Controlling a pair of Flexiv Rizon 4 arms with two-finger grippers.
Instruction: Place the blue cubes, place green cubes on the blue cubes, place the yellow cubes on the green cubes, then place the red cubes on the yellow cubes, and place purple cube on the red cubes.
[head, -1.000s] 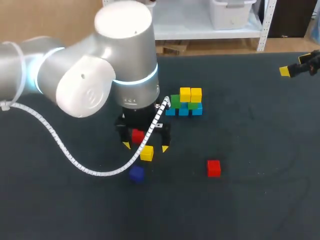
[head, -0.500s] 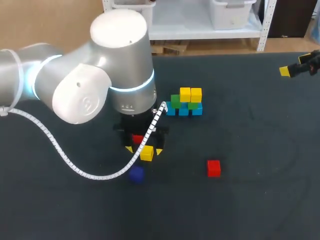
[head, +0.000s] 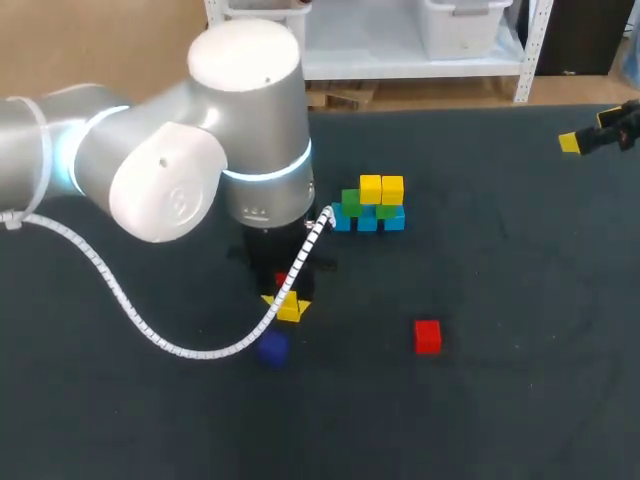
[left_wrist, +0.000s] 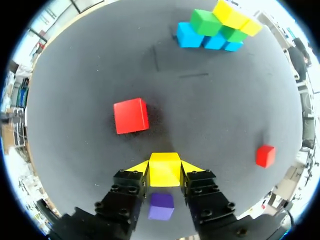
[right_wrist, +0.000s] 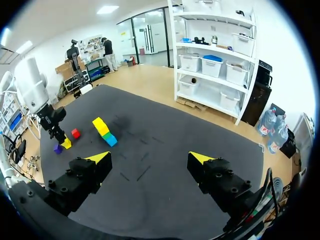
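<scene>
Left jaws closed onto the loose yellow cube (left_wrist: 164, 169), one yellow tip pressed on each side, cube down on the desk (head: 520, 400). Purple cube (left_wrist: 161, 206) lies just behind it, under the jaws. Near red cube (left_wrist: 131, 115) sits just ahead, far red cube (left_wrist: 265, 155) off to the side, blue-green-yellow stack (head: 368, 205) well ahead. Right jaws spread wide at the desk's far right corner, gripping nothing

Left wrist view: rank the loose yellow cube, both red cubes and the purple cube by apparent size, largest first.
1. Nearer red cube and loose yellow cube: they look alike, so tied.
2. Purple cube.
3. Farther red cube, probably only because it lies farther off.
</scene>
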